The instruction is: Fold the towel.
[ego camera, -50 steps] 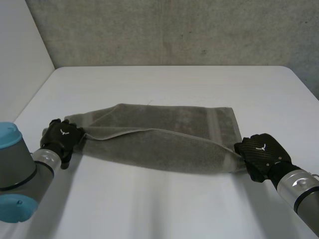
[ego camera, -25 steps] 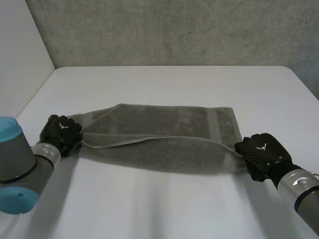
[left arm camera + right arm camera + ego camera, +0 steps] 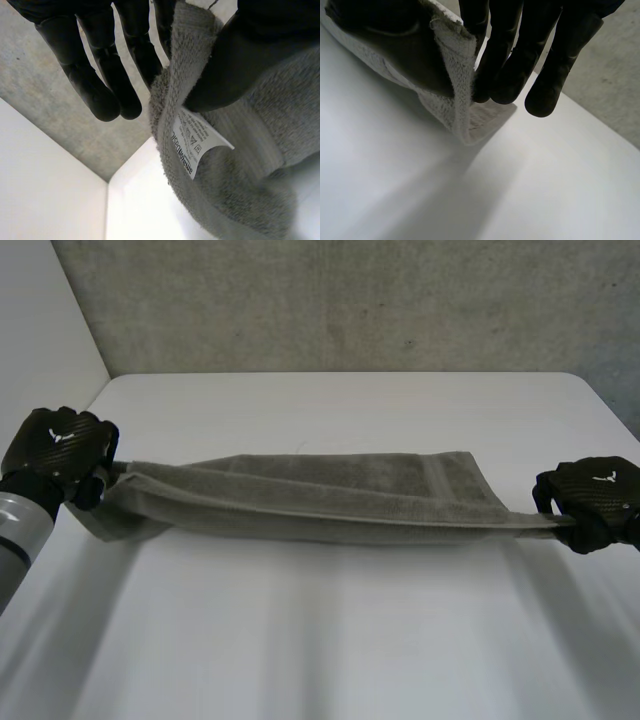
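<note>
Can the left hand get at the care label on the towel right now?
Probably not without letting go. The left hand is pinching the towel between thumb and fingers, and the care label hangs just beyond its thumb, close but outside the pinch.

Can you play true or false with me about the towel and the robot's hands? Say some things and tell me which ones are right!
1. The left hand and the right hand each pinch one end of the towel. True.
2. The towel is bright red. False: it is grey.
3. A white label hangs from the towel by the left hand. True.
4. The towel lies in a neat folded square. False: it is stretched out long between the two hands, across the white table.
5. The right hand is open and holds nothing. False: it pinches the towel between thumb and fingers.
</note>
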